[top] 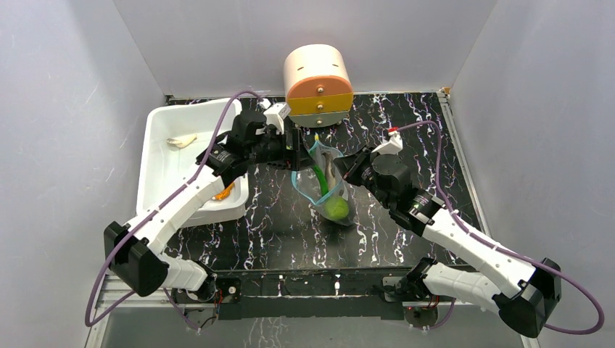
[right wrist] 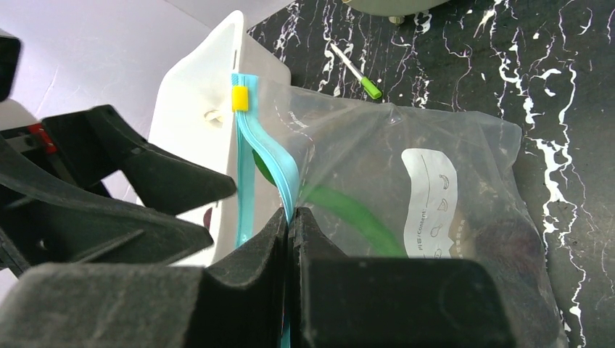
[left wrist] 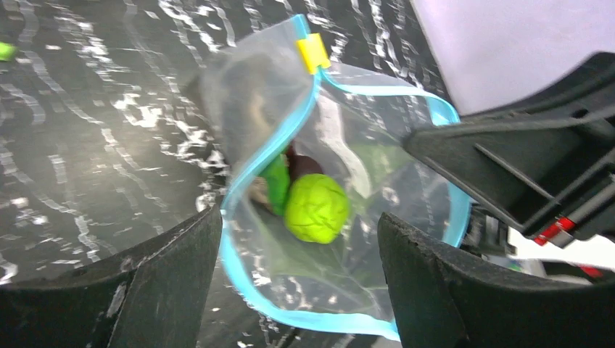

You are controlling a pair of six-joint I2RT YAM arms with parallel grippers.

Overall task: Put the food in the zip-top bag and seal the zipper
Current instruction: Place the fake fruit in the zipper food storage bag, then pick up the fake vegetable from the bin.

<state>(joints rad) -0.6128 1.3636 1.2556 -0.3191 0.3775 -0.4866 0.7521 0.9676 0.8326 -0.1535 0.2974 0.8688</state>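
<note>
Two grippers meet at the zip-top bag (top: 324, 190), which sits at the centre of the top view on the black marbled table (top: 406, 130).

Right gripper (right wrist: 289, 214): the fingers are pressed flat together, and the teal zipper (right wrist: 244, 165) strip is pinched between their tips. The yellow end tab (right wrist: 240, 98) sits further up the strip, upper left of centre in the right wrist view. The white label (right wrist: 434, 203) on the bag wall faces this camera.

Left gripper (left wrist: 299, 221): the fingers are spread wide, one at each lower corner of the left wrist view. The gaping bag mouth lies between them and nothing is clamped.

Bag contents seen through the mouth:
- lime-green round fruit (left wrist: 316, 209)
- green pepper (left wrist: 274, 183), just left of the fruit
- dark ball (left wrist: 303, 165), above the fruit

A small orange lump (top: 226, 192) lies in the white tub (top: 167, 174) at centre left of the top view, partly under the left arm. A pen (right wrist: 354, 67) lies on the table in the upper centre of the right wrist view.
</note>
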